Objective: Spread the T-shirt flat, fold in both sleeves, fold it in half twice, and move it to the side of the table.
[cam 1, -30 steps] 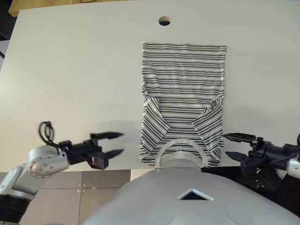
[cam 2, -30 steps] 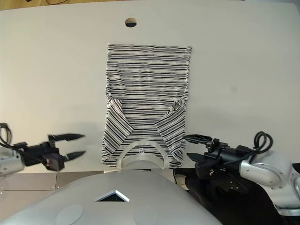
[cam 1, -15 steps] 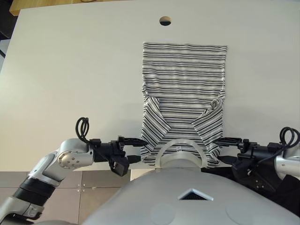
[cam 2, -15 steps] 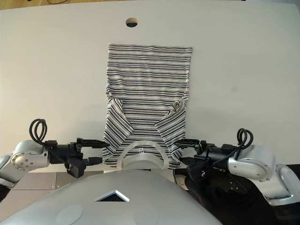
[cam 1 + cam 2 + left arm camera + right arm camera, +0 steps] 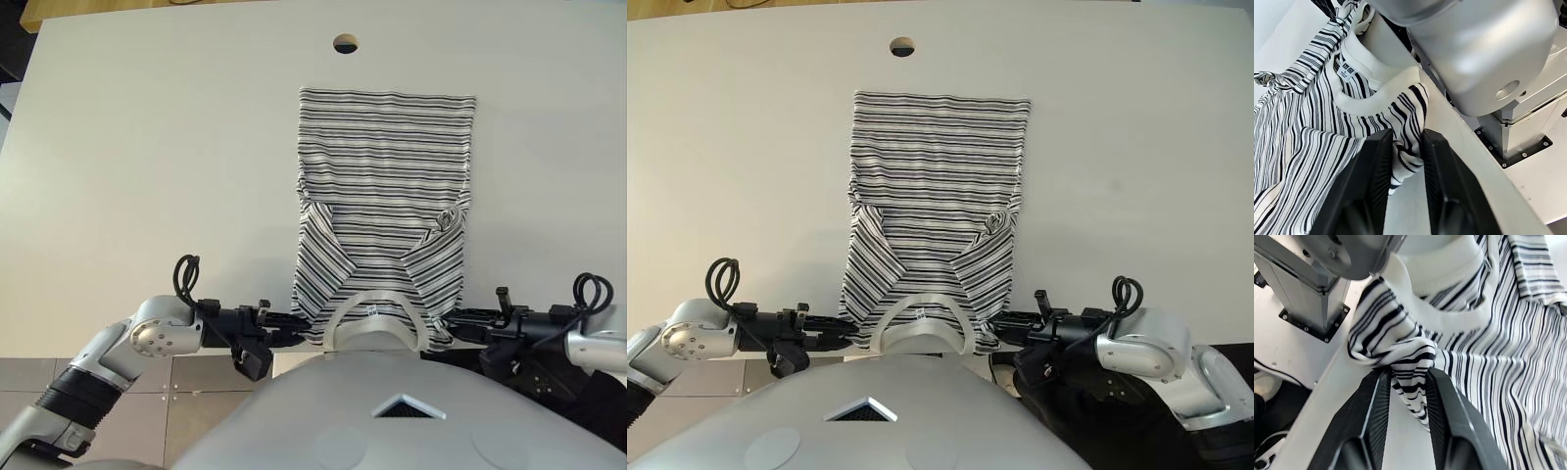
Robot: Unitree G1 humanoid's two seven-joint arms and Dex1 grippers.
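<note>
Left wrist view shows me the left pincer [image 5: 1406, 149] clenched on a near collar-side corner of the T-shirt [image 5: 384, 166]; my right pincer [image 5: 1409, 371] grips the opposite corner. It lies sleeves-folded on the table [image 5: 147, 147], collar at the near edge

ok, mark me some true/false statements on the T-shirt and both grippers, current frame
1. Both sleeves are folded in over the T-shirt. True.
2. The left gripper is open, clear of the fabric. False: the left gripper is shut on the T-shirt's corner beside the collar.
3. The right gripper pinches striped fabric beside the collar. True.
4. The T-shirt is folded in half. False: it lies full length on the table, hem at the far end.
</note>
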